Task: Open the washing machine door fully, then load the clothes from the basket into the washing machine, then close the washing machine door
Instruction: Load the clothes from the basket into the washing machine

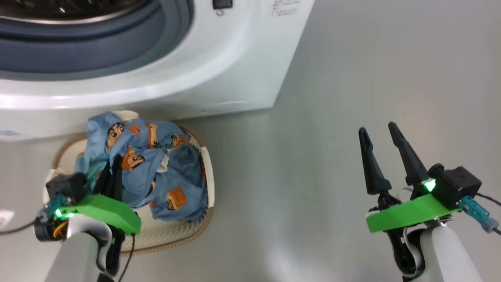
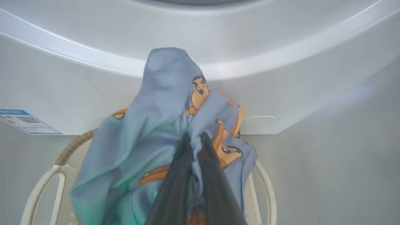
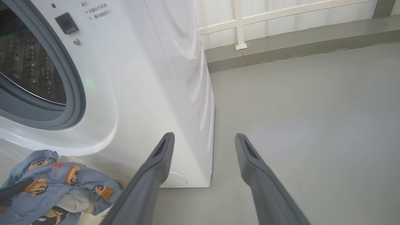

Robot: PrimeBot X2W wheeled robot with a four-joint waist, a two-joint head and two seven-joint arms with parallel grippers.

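The washing machine [image 1: 219,66] stands at the top with its drum opening [image 1: 78,35] uncovered; the washing machine door is out of view. In front of it, the basket [image 1: 210,176] holds the light blue clothes [image 1: 156,164] with cartoon prints. My left gripper [image 1: 112,168] reaches into the pile. In the left wrist view it [image 2: 195,137] is shut on a fold of the clothes [image 2: 156,109], which rises above the basket rim [image 2: 73,145]. My right gripper [image 1: 377,131] hangs open over bare floor, with nothing between its fingers [image 3: 162,150]. The drum [image 3: 28,62] and the clothes [image 3: 53,184] lie to its left.
Grey floor [image 1: 352,78] spreads to the right of the machine. A wall base with a white railing [image 3: 239,25] runs behind. A blue label [image 2: 25,122] and a round flap [image 3: 176,179] sit low on the machine's front.
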